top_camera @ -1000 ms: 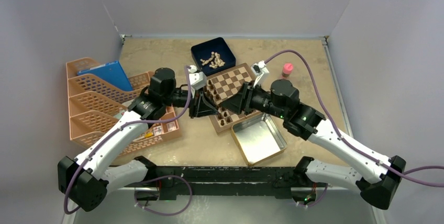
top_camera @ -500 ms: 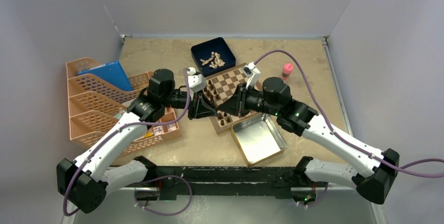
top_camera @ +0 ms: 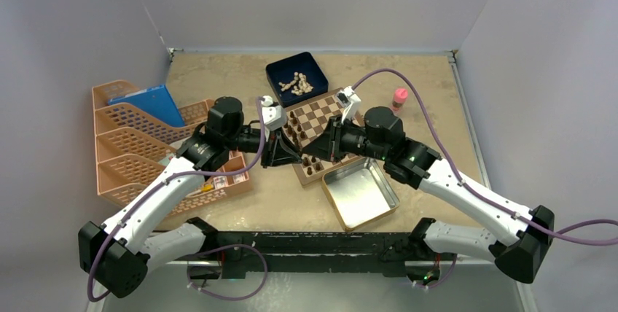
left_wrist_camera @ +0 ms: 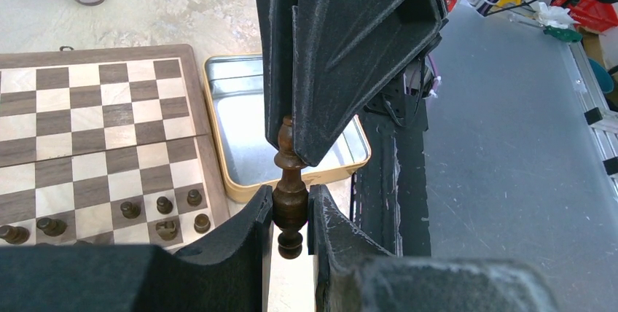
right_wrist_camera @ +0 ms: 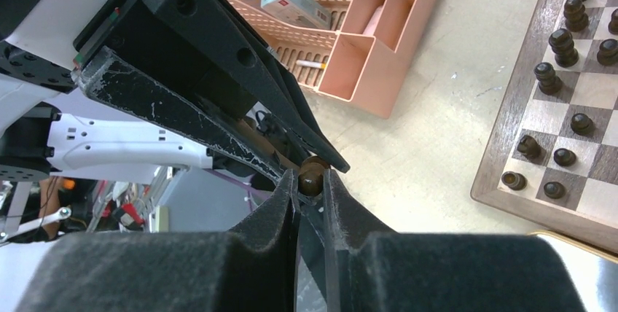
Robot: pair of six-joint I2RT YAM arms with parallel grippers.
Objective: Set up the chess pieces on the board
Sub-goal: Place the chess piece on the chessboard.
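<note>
One dark brown chess piece [left_wrist_camera: 290, 197] hangs in the air between both grippers, just off the board's near left corner. My left gripper [left_wrist_camera: 290, 213] is shut on its thick middle. My right gripper [right_wrist_camera: 312, 181] comes in from the opposite side, its jaws shut on the piece's round end [right_wrist_camera: 313, 176]. In the top view the left gripper [top_camera: 290, 153] and right gripper [top_camera: 316, 151] meet tip to tip. The board [top_camera: 326, 115] carries several dark chess pieces [top_camera: 313, 163] along its left side; the same pieces [right_wrist_camera: 561, 46] stand upright in the right wrist view.
An open silver tin [top_camera: 361, 194] lies right in front of the board. A dark blue box [top_camera: 280, 73] with pale chessmen sits behind it. Orange desk trays [top_camera: 138, 153] with a blue folder fill the left side. A small pink bottle [top_camera: 400, 97] stands right of the board.
My right arm has shifted only slightly, and its jaws have closed onto the end of the piece. The left arm has stayed still, holding the piece.
</note>
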